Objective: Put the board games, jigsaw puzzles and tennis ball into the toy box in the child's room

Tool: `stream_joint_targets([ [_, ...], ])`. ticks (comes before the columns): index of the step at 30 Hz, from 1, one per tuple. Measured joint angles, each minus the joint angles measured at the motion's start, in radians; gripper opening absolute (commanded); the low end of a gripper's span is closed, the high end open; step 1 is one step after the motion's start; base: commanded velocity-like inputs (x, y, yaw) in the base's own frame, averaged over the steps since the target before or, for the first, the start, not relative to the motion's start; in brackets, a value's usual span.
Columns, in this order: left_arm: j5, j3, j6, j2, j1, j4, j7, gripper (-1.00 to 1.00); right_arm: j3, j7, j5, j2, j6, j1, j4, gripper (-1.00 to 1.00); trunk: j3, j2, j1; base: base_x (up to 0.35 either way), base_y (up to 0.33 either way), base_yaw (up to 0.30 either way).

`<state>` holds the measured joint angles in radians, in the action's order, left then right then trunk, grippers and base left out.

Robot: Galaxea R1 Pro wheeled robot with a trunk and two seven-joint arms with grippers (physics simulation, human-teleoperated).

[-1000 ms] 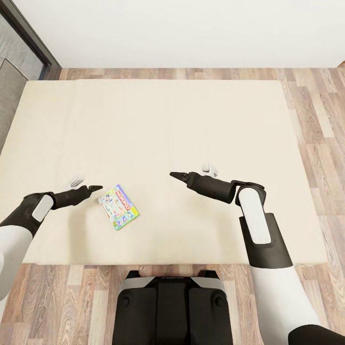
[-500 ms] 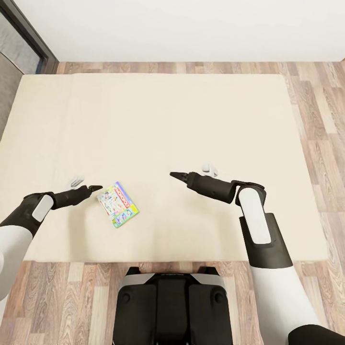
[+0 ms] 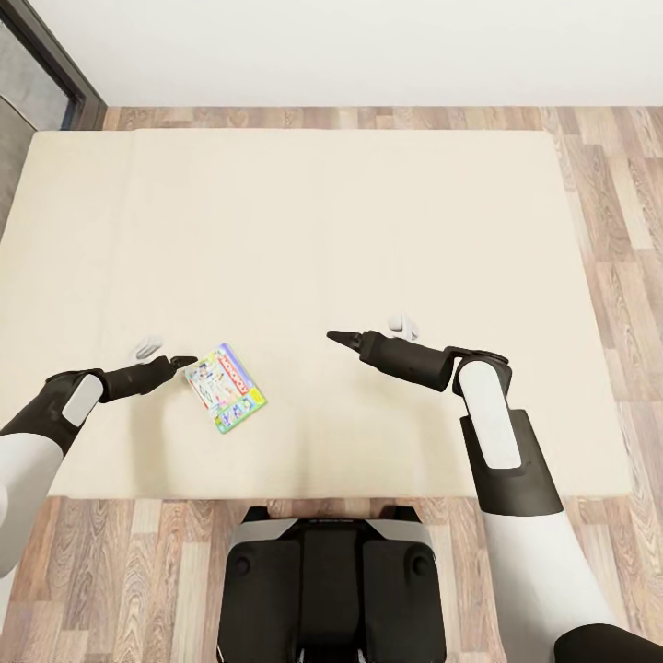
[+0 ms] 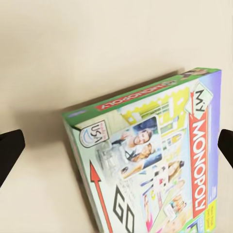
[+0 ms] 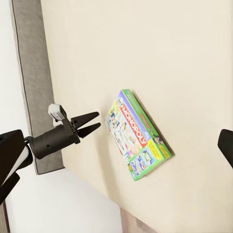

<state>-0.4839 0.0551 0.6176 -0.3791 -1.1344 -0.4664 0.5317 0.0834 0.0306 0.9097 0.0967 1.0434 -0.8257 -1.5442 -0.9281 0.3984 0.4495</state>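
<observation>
One board game (image 3: 226,388), a flat colourful box with green edges lettered MONOPOLY, lies on the cream bed (image 3: 304,230) near its front edge. My left gripper (image 3: 187,362) hovers just left of the box, nearly at its corner, open. In the left wrist view the board game (image 4: 155,155) lies between and beyond the spread fingertips (image 4: 9,148). My right gripper (image 3: 335,336) hangs open over bare cover, well right of the box. The right wrist view shows the board game (image 5: 138,136) with the left gripper (image 5: 92,124) beside it. The toy box and table are out of view.
Wood-plank floor (image 3: 617,230) runs along the bed's right side, far side and front. The grey headboard (image 3: 18,101) with a dark frame stands at the far left. My base (image 3: 331,589) sits at the bed's front edge. A white wall lies beyond.
The whole view has shifted, so the camera moved; more floor shows in front of the bed. Both arms hold the same pose. The box now lies slightly closer to the left fingertips.
</observation>
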Motion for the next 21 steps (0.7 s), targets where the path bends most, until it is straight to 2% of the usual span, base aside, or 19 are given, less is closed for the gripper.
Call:
stream_joint_targets([
  [11, -0.001, 0.000, 0.000, 0.001, 0.000, 0.000, 0.003, 1.00, 0.000, 0.000, -0.001, 0.001, 0.000, 0.000, 0.000, 1.00, -0.018, 0.000, 0.000, 0.000, -0.004, 0.000],
  [21, -0.001, 0.000, -0.001, 0.002, 0.000, 0.000, 0.005, 1.00, 0.000, 0.000, -0.002, 0.001, 0.000, 0.000, 0.000, 1.00, -0.035, 0.000, 0.000, 0.042, -0.105, 0.000],
])
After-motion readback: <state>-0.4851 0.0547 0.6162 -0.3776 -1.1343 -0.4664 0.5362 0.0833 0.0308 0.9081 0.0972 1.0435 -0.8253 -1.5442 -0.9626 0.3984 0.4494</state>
